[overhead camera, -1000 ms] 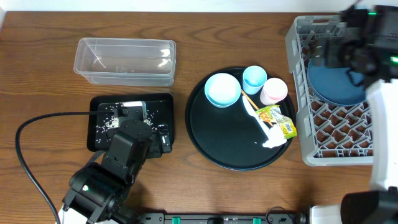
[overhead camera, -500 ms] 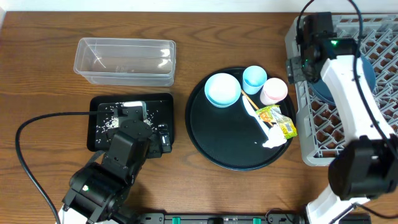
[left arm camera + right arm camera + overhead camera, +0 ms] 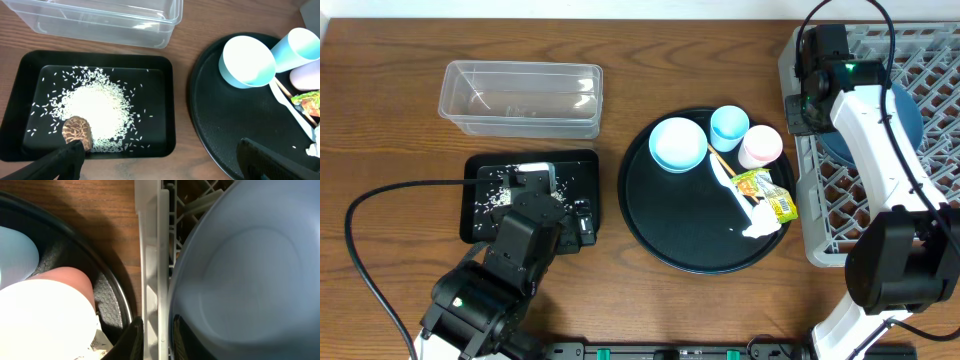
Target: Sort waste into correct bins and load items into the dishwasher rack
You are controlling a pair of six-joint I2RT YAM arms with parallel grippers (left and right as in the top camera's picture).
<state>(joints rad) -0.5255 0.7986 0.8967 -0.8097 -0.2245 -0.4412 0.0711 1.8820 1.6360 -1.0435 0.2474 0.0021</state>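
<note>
My right gripper [image 3: 156, 342] is shut on the left wall of the grey dishwasher rack [image 3: 152, 255], one finger outside and one inside. The large blue plate [image 3: 250, 270] stands in the rack just behind the inner finger. On the round black tray [image 3: 680, 235] sit the pale bowl [image 3: 677, 143], the light-blue cup [image 3: 729, 126], the pink cup [image 3: 760, 146], the yellow-green wrapper [image 3: 770, 193] and the white tissue [image 3: 760, 222]. Rice [image 3: 95, 107] and a brown lump [image 3: 77, 131] lie in the shallow black tray [image 3: 165, 100]. My left gripper [image 3: 165, 165] hangs open beside that tray, holding nothing.
The clear plastic tub [image 3: 520, 97] stands behind the shallow black tray. A thin wooden stick [image 3: 720, 160] lies among the cups. A black cable [image 3: 360, 215] loops over the table at the left. The rack [image 3: 865, 225] fills the right edge.
The right arm came down from the rack's far right to its left wall, and its jaws closed onto that wall. The left arm has not moved.
</note>
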